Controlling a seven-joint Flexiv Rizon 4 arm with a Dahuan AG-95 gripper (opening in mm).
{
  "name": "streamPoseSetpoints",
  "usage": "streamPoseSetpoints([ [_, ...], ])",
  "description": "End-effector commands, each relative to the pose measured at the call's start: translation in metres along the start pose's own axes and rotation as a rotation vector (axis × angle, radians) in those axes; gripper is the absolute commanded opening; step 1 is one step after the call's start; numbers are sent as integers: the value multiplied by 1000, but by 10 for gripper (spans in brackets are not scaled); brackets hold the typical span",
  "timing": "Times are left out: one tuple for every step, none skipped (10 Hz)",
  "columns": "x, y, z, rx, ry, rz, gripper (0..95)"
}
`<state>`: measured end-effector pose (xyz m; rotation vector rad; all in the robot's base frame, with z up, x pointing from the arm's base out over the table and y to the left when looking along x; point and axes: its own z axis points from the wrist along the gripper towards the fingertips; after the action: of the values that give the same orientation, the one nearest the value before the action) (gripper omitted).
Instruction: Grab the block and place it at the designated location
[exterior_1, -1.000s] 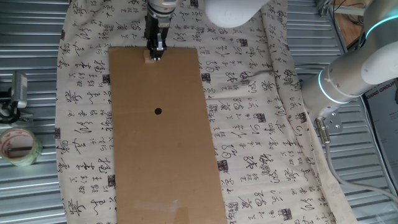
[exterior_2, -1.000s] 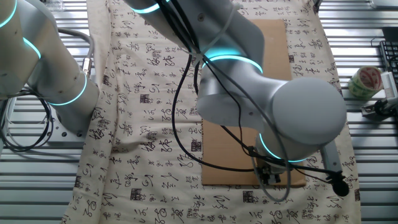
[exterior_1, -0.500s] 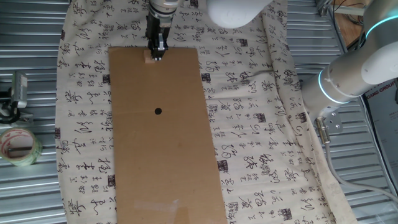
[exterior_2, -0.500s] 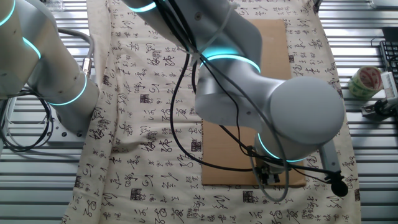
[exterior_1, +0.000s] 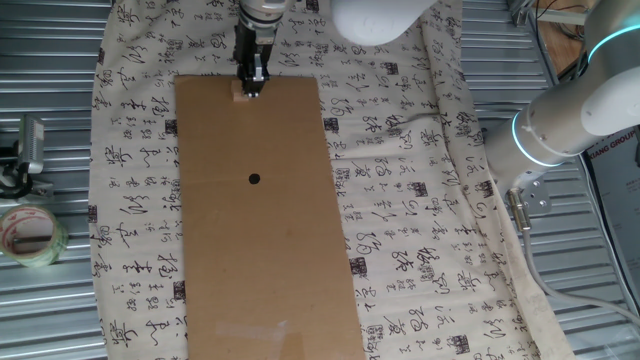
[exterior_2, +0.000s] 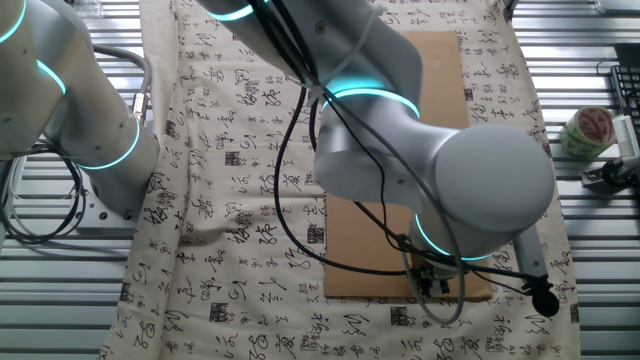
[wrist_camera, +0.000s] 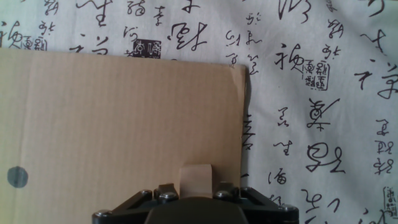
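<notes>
gripper (exterior_1: 252, 88) looks pinched onto the pale wooden block (wrist_camera: 195, 179) near the ribbed cardboard sheet's (exterior_1: 265, 230) edge

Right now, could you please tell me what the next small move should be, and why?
Probably pinch the claw firmly on the block; whether it grips yet is unclear. The claw is down at the block by the cardboard sheet's edge, apart from the black dot.

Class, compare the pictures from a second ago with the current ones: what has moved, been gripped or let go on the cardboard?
Nothing visibly changed. The pincer stays low over the block at the cardboard's far end, and the dot remains uncovered.
</notes>
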<state>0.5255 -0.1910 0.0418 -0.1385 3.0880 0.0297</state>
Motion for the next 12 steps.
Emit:
streamPoseSetpoints([
  [-1,0,3,-6,-3,-3,380],
  [-2,0,4,-6,-4,-4,380],
  [-2,-1,5,-6,-3,-5,380],
  [-2,-1,6,-5,-3,-2,380],
  [-2,-1,7,-4,-4,-1,380],
  [-2,-1,9,-2,-5,-1,380],
  [-3,-1,10,-6,-9,-1,380],
  [-3,-1,12,-7,-11,-1,380],
  [-4,-1,14,-8,-11,0,380],
  [-4,-1,15,-8,-12,0,380],
  [-4,-1,15,-7,-12,0,380],
  [-4,-1,16,-8,-13,0,380],
])
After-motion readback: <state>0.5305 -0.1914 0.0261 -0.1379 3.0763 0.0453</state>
